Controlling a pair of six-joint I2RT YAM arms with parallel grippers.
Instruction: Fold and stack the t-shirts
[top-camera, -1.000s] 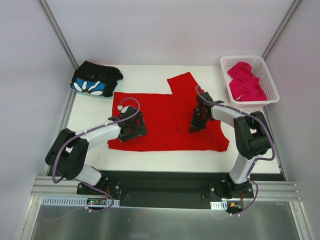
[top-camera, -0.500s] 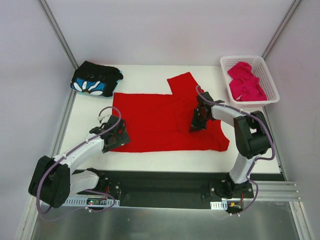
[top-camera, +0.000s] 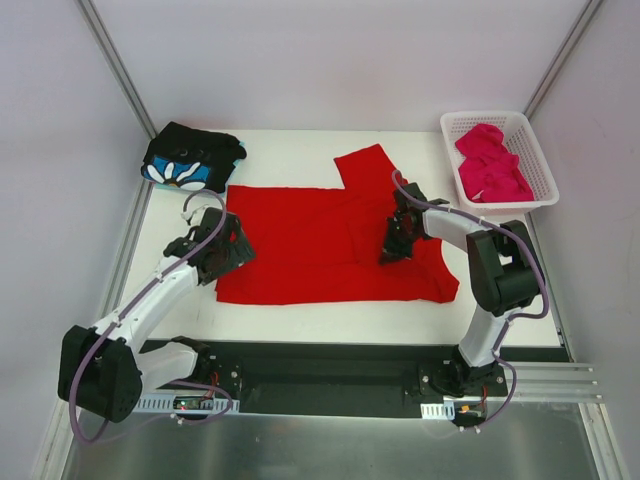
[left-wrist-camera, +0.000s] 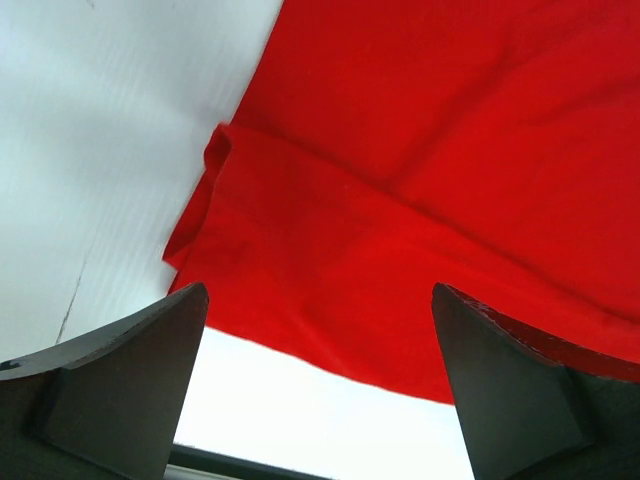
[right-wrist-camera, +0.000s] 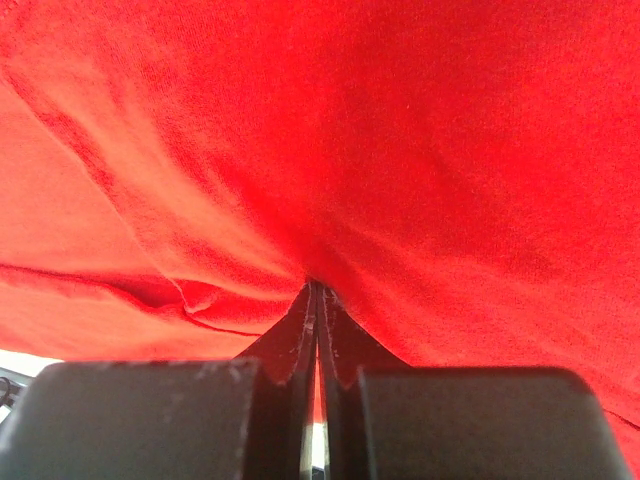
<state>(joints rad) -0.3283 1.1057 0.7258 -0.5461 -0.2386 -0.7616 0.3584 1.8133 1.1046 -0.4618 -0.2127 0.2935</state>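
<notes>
Where the white table (top-camera: 290, 145) reaches its far left corner, the black t-shirt (top-camera: 193, 160) with the blue-and-white flower print lies bunched in a low heap, well apart from both arms. Just nearer than it, the left gripper (top-camera: 225, 252) hangs at the left edge of the red t-shirt (top-camera: 310, 245), its jaws spread wide with nothing between them; the left wrist view shows the two dark fingers (left-wrist-camera: 120, 380) framing the shirt's near left corner, where a soft crease runs across the cloth and a bit of the edge is curled up. The red t-shirt lies spread across the middle of the table, one sleeve pointing toward the far side. On its right part the right gripper (top-camera: 391, 250) is pressed down with its jaws together, pinching the red cloth, which puckers toward the tips in the right wrist view. At the far right corner stands the white basket (top-camera: 530, 125), with the crumpled pink t-shirt (top-camera: 490, 165) inside it.
</notes>
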